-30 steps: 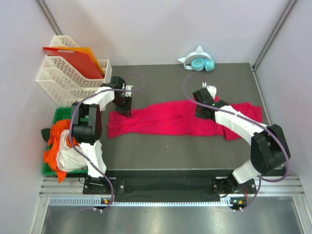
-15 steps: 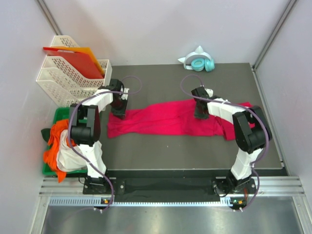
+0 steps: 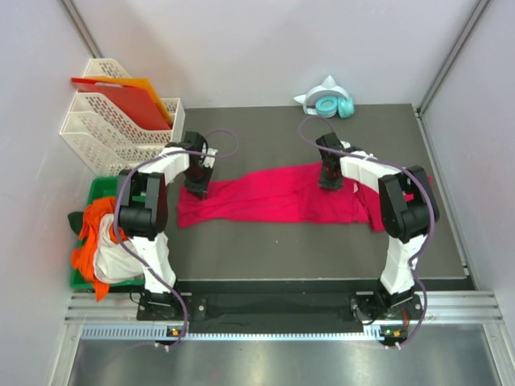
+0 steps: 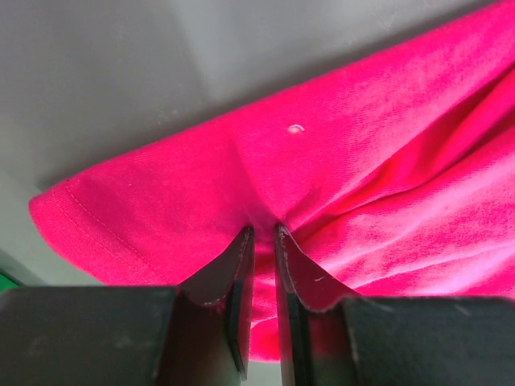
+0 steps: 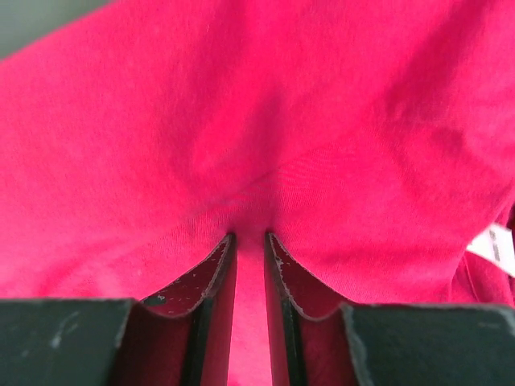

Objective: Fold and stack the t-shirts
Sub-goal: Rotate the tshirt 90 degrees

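Observation:
One crimson-pink t-shirt [image 3: 282,197] lies stretched in a long band across the dark table. My left gripper [image 3: 196,188] stands at its far left corner. In the left wrist view the left gripper [image 4: 264,230] is slightly open over the t-shirt [image 4: 338,153] just inside the hem, and a fold bunches between the narrow jaws. My right gripper [image 3: 328,180] is at the shirt's back edge, right of the middle. In the right wrist view the right gripper [image 5: 248,236] is slightly open on the t-shirt [image 5: 241,121], with a white neck label [image 5: 492,248] at the right edge.
Stacked white trays [image 3: 105,133] holding red-orange sheets [image 3: 125,98] stand at the back left. A green bin [image 3: 100,193] with orange and white cloth [image 3: 100,237] sits by the left arm. Teal headphones [image 3: 330,104] lie at the back edge.
The right arm has folded in, with its elbow swinging towards the back. Its gripper has dropped lower and turned a little. The left gripper has barely shifted.

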{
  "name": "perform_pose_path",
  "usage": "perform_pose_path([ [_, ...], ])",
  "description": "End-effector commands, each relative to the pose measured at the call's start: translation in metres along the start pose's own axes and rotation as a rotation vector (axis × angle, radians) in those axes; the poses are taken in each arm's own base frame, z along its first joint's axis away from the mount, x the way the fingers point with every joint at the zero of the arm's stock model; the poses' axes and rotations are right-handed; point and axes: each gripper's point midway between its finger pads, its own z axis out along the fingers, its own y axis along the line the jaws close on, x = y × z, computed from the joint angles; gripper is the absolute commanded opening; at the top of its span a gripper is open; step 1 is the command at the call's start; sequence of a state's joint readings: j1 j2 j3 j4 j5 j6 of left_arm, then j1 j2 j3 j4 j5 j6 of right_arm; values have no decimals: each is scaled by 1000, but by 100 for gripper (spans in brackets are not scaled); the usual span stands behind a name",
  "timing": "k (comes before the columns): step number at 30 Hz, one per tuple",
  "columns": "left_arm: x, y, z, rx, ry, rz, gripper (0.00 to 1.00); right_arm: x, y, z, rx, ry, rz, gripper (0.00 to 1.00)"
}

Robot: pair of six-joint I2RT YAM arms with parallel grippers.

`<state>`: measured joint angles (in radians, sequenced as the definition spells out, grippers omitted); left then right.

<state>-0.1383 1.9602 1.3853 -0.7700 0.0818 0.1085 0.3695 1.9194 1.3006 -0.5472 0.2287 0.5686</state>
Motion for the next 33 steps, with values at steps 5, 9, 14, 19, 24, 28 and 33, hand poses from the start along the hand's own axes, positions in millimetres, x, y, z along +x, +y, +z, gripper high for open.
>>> perform_pose_path([
  [5, 68, -42, 4, 21, 216, 214, 19, -36, 2, 27, 21, 38, 41, 21],
  [9, 85, -63, -2, 59, 255, 288, 19, -58, 15, 40, 23, 46, 19, 21],
  [14, 102, -83, -9, 104, 286, 337, 19, -70, 26, 49, 1, 57, 13, 21],
  [19, 116, -104, -14, 154, 314, 397, 19, -80, 40, 55, -43, 62, 4, 22],
  [24, 137, -136, -19, 184, 357, 551, 18, -92, 60, 60, -107, 70, -24, 24],
  [28, 151, -165, -24, 188, 362, 701, 18, -98, 85, 53, -185, 60, -44, 25],
  [33, 153, -198, -27, 212, 350, 821, 18, -99, 120, 49, -261, 60, -69, 27],
])
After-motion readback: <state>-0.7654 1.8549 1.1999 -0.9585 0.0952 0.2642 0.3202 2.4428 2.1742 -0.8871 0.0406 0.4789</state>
